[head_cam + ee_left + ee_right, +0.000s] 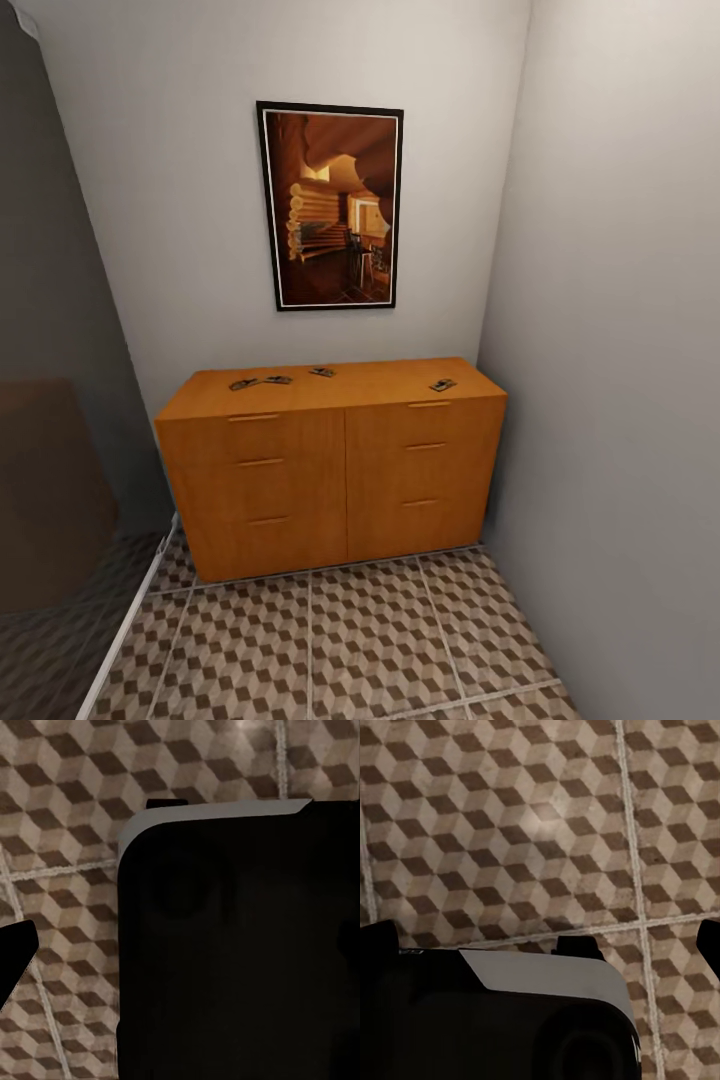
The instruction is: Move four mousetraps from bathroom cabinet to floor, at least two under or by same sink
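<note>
The orange-brown cabinet (340, 470) stands against the far wall in the head view. Several mousetraps lie on its flat top: two close together at the left (243, 384) (277, 380), one near the middle back (321, 372) and one toward the right end (443, 384). The cube-patterned bathroom floor (340, 640) spreads in front of it. My right gripper (547, 941) hangs over the tiles, open and empty, its fingertips (376, 945) at the frame's edges. In the left wrist view my left gripper (180, 960) shows one fingertip (15, 960) wide at the edge, nothing held.
A framed picture (330, 205) hangs above the cabinet. A grey wall (620, 400) closes the right side, and a dark glass panel (50, 450) stands at the left. A black rounded robot part (240, 960) (495, 1027) sits below both wrists.
</note>
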{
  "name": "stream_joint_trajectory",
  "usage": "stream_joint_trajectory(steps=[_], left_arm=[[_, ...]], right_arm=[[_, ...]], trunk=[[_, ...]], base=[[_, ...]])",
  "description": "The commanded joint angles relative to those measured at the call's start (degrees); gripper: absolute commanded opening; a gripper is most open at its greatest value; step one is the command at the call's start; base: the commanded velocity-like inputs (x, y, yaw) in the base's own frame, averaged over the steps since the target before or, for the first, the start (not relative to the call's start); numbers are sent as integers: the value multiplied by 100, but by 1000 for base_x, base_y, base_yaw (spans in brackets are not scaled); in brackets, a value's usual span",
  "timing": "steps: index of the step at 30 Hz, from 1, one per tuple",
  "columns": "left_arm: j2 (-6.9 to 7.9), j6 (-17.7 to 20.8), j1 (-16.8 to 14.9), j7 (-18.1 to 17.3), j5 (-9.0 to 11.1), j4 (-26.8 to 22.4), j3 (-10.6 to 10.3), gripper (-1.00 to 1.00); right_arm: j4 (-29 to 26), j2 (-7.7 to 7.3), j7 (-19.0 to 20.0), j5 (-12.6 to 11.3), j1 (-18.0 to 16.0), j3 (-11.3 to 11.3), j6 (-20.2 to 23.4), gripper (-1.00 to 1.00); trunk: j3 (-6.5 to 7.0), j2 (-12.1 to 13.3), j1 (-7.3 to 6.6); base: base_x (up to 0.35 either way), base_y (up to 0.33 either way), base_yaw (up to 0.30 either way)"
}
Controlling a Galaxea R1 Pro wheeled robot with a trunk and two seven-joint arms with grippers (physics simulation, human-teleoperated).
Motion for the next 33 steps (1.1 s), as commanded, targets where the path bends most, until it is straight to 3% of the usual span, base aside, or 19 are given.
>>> stream_joint_trajectory(steps=[1,12,23,29,30,31,33], left_arm=[[11,-22,1,-2,-6,-28,13,100],[124,188,-3,51,-12,-382,35,100],[231,541,-119,50,-12,-738,37,100],[231,733,-317,43,-13,-932,37,100],[231,6099,-946,42,-9,-8131,37,100],[232,6318,-1249,44,-7,-8106,37,100],[232,6404,-1431,44,-6,-8028,37,100]], right_arm=[[-6,3,-30,30,-3,-4,-16,100],[-332,-11,-93,39,-6,-19,66,100],[-686,-267,-133,35,-12,-23,419,100],[-880,-296,-134,72,-133,-25,611,100],[-7501,-299,-133,83,-501,-25,4564,100],[-7680,-299,-135,90,-850,-25,4867,100],[-7746,-297,-137,91,-1067,-23,5036,100]], trunk=[[-5,-3,0],[-5,-3,0],[-5,-3,0],[-5,-3,0],[-5,-3,0],[-5,-3,0],[-5,-3,0]], base=[[0,0,0],[0,0,0],[0,0,0],[0,0,0],[0,0,0],[0,0,0],[0,0,0]])
